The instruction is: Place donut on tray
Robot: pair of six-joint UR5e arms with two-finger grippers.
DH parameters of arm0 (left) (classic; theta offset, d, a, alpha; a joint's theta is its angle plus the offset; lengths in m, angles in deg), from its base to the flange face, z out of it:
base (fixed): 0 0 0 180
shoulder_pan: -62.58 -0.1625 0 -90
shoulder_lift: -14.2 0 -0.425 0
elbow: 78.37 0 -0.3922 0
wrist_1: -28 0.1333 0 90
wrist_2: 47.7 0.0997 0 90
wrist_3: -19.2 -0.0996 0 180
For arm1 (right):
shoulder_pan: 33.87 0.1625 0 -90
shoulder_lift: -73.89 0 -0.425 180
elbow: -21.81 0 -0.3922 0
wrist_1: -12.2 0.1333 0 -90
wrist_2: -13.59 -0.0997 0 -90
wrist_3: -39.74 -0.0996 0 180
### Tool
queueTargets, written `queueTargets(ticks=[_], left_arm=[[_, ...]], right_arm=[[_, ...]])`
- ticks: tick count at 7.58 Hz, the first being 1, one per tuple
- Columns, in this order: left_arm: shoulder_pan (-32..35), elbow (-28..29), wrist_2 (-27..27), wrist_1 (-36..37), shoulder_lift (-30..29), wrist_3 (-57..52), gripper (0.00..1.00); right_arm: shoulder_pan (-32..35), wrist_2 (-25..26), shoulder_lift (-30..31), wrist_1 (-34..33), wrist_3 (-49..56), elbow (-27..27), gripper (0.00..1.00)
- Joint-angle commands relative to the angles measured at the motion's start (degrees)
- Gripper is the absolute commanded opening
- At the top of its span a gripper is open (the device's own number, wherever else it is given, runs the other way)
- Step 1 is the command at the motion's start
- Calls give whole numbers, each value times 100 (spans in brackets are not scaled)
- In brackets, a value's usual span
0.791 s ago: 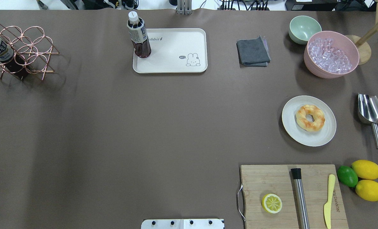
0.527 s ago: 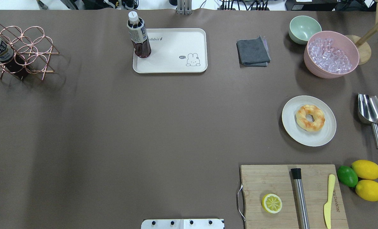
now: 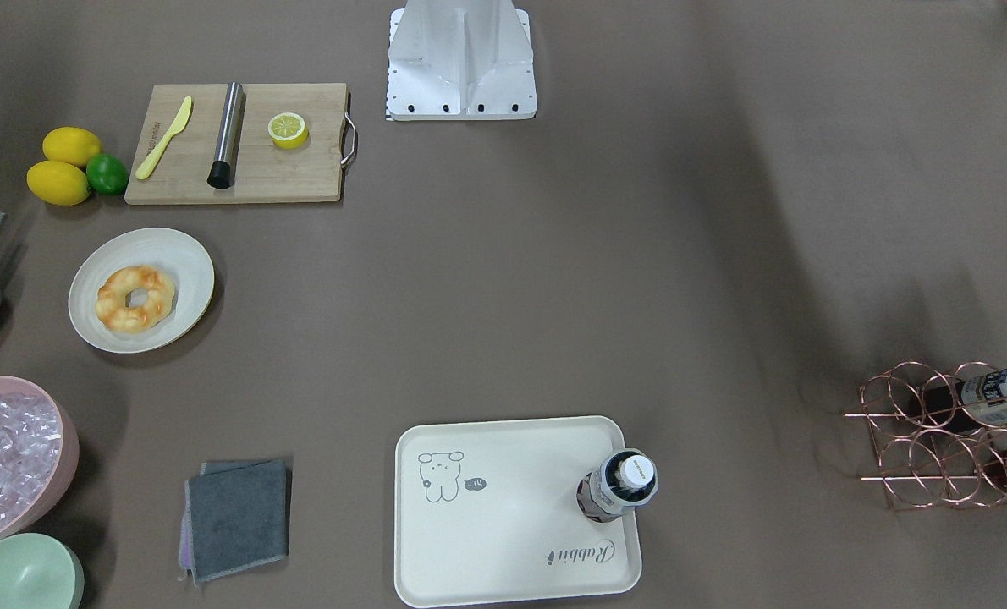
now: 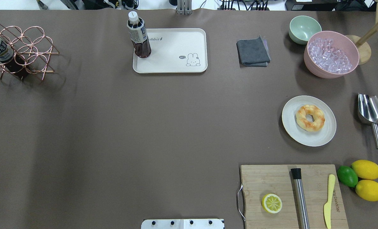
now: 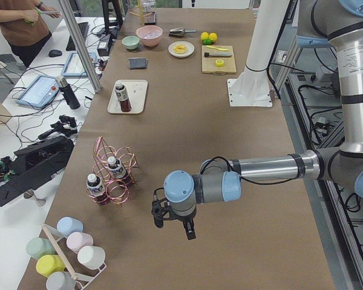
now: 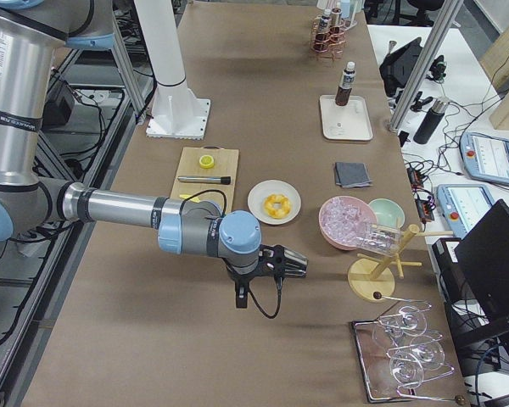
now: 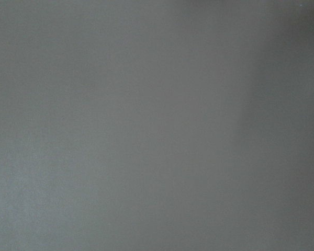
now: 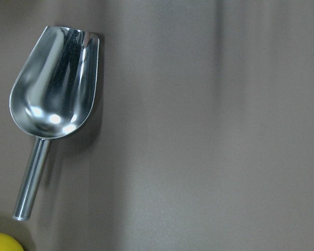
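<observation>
The golden-orange donut [image 4: 310, 118] lies on a round cream plate [image 4: 291, 128] at the right of the table; it also shows in the front view [image 3: 135, 298]. The cream tray [image 4: 176, 52] with the rabbit drawing sits at the far middle [image 3: 503, 524], a bottle [image 4: 138, 36] standing on its corner. My left gripper [image 5: 174, 226] hangs over bare table far from both; my right gripper [image 6: 295, 265] hovers over the table's right part, near the plate. Both show only in the side views, so I cannot tell whether they are open or shut.
A steel scoop [image 8: 55, 94] lies right of the plate. A pink bowl of ice [image 4: 331, 54], a green bowl [image 4: 304, 29] and a grey cloth [image 4: 253, 51] sit at the back right. A cutting board [image 4: 271, 181] holds a halved lemon. A copper bottle rack [image 4: 17, 52] stands far left.
</observation>
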Motion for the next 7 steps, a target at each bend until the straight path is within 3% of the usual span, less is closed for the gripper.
queueTargets(ticks=[1,7], left_arm=[[37,-2,10,-8,76,-4,98],[37,-10,-17,-8,85,-13,98]], right_arm=[[-8,-4,-26,6,-7,-1,100],[-17,-13,-26,6,10,16,100]])
